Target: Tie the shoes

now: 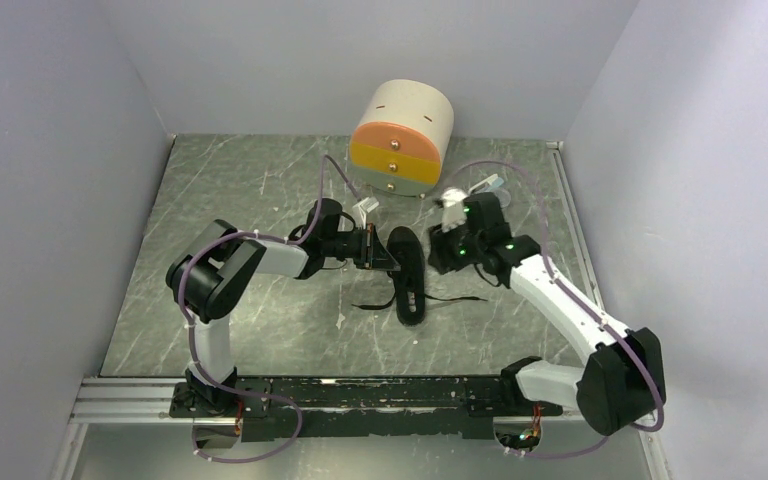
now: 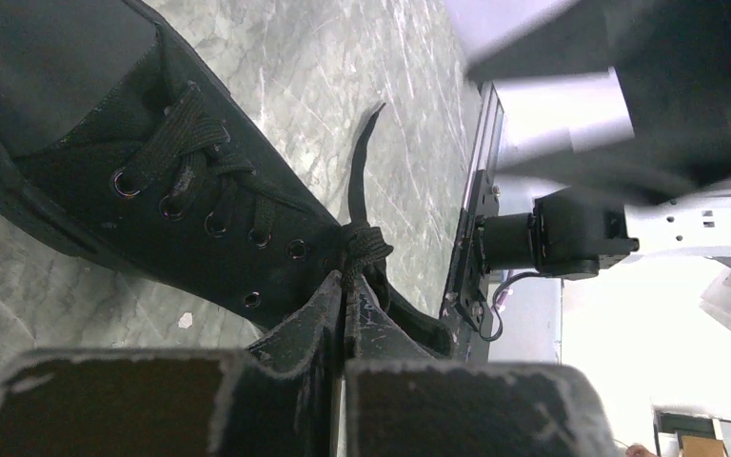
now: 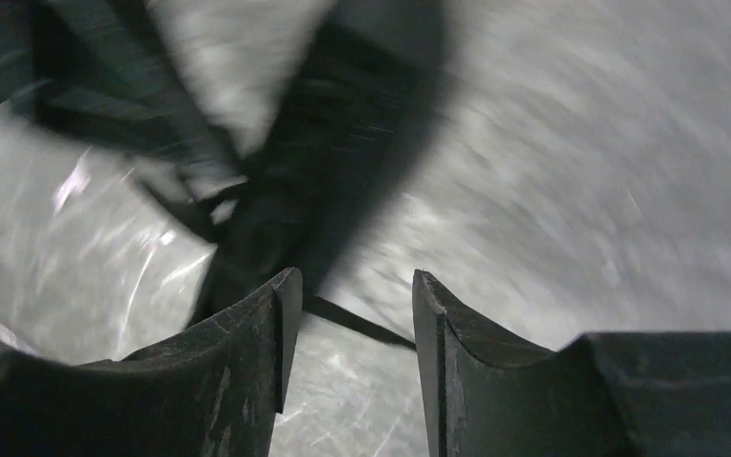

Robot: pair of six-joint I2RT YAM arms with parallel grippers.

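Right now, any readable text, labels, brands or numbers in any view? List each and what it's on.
None readable.
Black shoe: no brand or label on the side in view.
Round drawer box: plain coloured drawer fronts, no lettering.
Right wrist view: motion-blurred, so nothing there can be read.

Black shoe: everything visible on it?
Small all-black low-cut shoe, canvas-looking, metal eyelets, thin black laces. It sits on the table, toe toward the near edge, lace ends trailing loose either side. Laces are crossed into a knot; the shut left pincer grips them there. A strand crosses inside the open right pincer.
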